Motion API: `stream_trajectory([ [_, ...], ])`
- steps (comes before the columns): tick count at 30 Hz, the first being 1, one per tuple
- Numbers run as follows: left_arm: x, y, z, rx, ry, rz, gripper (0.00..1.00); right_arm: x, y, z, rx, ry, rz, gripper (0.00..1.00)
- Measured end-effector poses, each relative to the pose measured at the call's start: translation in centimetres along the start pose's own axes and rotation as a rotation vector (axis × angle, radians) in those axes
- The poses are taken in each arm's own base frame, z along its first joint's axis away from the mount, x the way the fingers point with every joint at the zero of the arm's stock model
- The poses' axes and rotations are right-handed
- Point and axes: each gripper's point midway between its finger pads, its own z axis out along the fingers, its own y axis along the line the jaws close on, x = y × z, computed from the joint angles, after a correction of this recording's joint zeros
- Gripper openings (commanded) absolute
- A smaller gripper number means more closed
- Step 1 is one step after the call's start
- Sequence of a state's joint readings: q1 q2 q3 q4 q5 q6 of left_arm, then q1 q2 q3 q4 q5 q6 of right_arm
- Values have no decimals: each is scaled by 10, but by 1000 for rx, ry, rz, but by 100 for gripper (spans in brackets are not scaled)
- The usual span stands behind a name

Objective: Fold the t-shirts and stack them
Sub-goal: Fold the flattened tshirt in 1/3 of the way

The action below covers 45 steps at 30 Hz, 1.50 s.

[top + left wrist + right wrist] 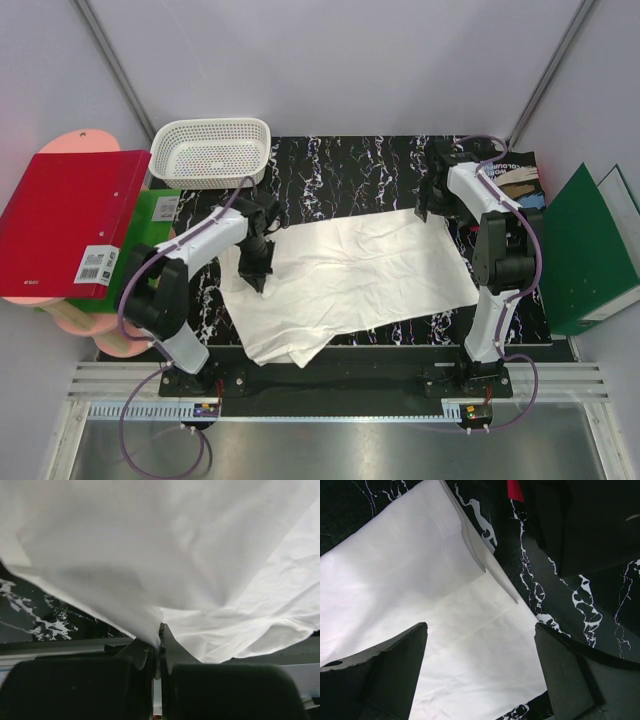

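Note:
A white t-shirt (350,275) lies spread and creased on the black marbled table (350,170). My left gripper (255,275) is at the shirt's left edge. In the left wrist view the left gripper (159,630) is shut on a pinched fold of the white t-shirt (175,555), which rises from the jaws like a tent. My right gripper (432,205) hovers over the shirt's far right corner. In the right wrist view the right gripper (480,626) stands open above the flat white t-shirt (420,570), with nothing between its fingers. A black printed t-shirt (518,170) lies folded at the far right.
A white lattice basket (212,150) stands at the back left. A red binder (70,225) and a green binder (152,215) lie left of the table. Another green binder (590,250) leans at the right. The shirt's lower left corner hangs near the table's front edge.

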State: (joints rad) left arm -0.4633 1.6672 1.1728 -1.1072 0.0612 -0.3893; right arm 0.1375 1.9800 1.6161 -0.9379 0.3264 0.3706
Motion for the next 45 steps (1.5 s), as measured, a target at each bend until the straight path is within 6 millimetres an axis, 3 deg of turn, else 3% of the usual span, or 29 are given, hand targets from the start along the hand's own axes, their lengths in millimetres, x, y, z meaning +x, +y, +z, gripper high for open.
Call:
stream_trajectory([
  [6, -12, 18, -50, 29, -110, -77, 0, 5, 1, 3, -8, 14, -1, 95],
  [11, -8, 32, -67, 53, -94, -134, 0, 4, 4, 3, -22, 13, 1, 95],
  [14, -7, 31, -76, 88, -84, -157, 0, 4, 5, 3, -27, 13, 1, 95],
  [19, -17, 12, -99, 208, -116, -160, 0, 4, 6, 3, -32, 13, 2, 94],
  [25, -13, -9, -108, 346, -80, -181, 0, 5, 10, 2, -47, 15, 0, 94],
  [34, -17, -17, -113, 465, -64, -239, 0, 6, 15, 2, -59, 18, -7, 94],
  [37, -2, -9, -98, 418, -18, -256, 0, 7, 15, 3, -58, 20, -9, 94],
  [42, 23, 22, -77, 243, -15, -280, 0, 9, 16, 8, -54, 33, -13, 94],
  [43, 28, 27, -73, 217, -18, -287, 3, 10, 16, 9, -53, 35, -13, 94],
  [44, 35, 33, -68, 190, -19, -295, 16, 10, 16, 9, -52, 37, -14, 94],
  [45, 41, 38, -64, 161, -12, -304, 78, 11, 17, 11, -51, 40, -16, 94],
])
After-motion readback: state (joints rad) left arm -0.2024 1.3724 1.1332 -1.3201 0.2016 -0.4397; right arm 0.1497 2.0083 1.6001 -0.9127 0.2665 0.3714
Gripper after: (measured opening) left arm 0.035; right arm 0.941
